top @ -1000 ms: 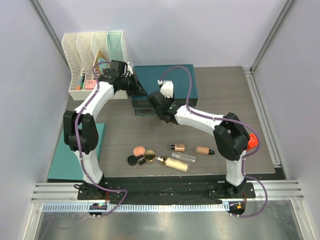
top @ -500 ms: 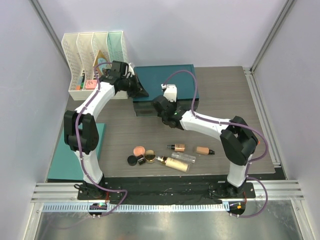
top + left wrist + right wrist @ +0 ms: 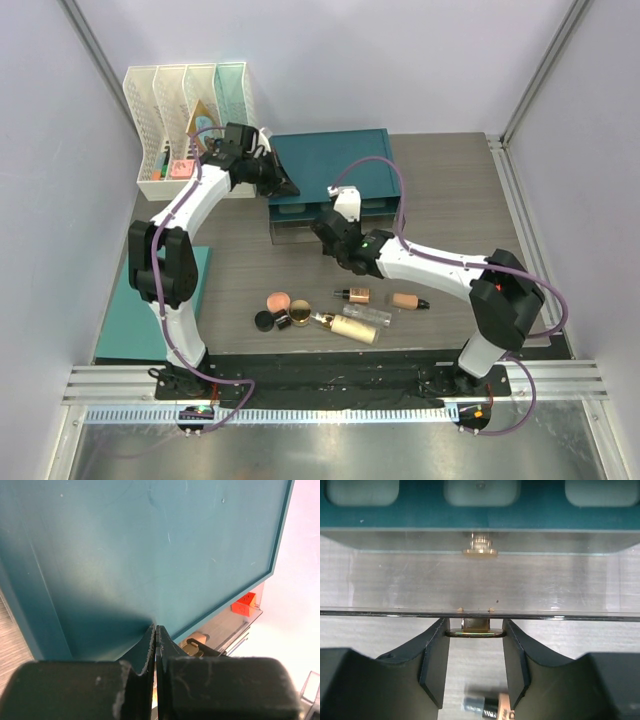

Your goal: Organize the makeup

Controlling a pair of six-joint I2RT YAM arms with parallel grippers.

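Overhead, we see the makeup (image 3: 355, 327) lying loose on the table (image 3: 450, 190) near the arm bases, well apart from the teal box (image 3: 335, 160). Our left gripper (image 3: 281, 186) rests on top of that box, and our right gripper (image 3: 328, 234) meets the clear drawer (image 3: 296, 229). At the left wrist, the jaws are pressed together against the box. At the right wrist, we clamp the drawer's gold knob (image 3: 474, 632).
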